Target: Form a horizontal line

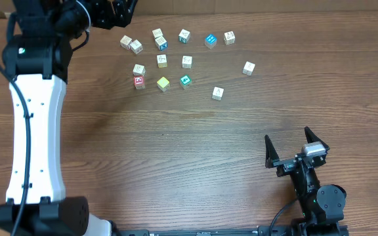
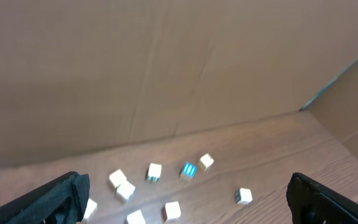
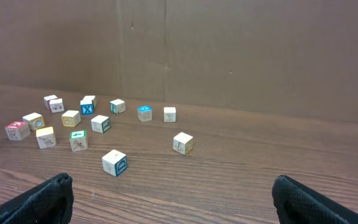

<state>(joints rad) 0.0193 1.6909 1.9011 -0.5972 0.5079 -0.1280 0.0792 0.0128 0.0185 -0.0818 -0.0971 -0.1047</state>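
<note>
The lettered cubes lie scattered at the table's far side. The blue cube with a white X (image 1: 161, 44) (image 3: 87, 107) is in the back row. A pale yellow cube (image 1: 162, 61) (image 3: 71, 117) and a white cube (image 1: 187, 61) (image 3: 100, 123) sit side by side in front of it. The red-faced cube (image 1: 138, 82) (image 3: 17, 130) is at the front left of the group. My left gripper (image 1: 113, 13) (image 2: 188, 199) hangs open above the back left of the cubes, holding nothing. At the near right, far from the cubes, my right gripper (image 1: 288, 139) (image 3: 173, 199) stands open and empty.
Other cubes lie among them: a bright blue one (image 1: 210, 40) (image 2: 188, 170), a green-faced one (image 1: 186, 80), a yellow-green one (image 1: 163, 83), and white ones out to the right (image 1: 249, 67) (image 1: 218, 93). A brown wall (image 3: 229, 50) backs the table. My left arm (image 1: 35, 118) spans the left side.
</note>
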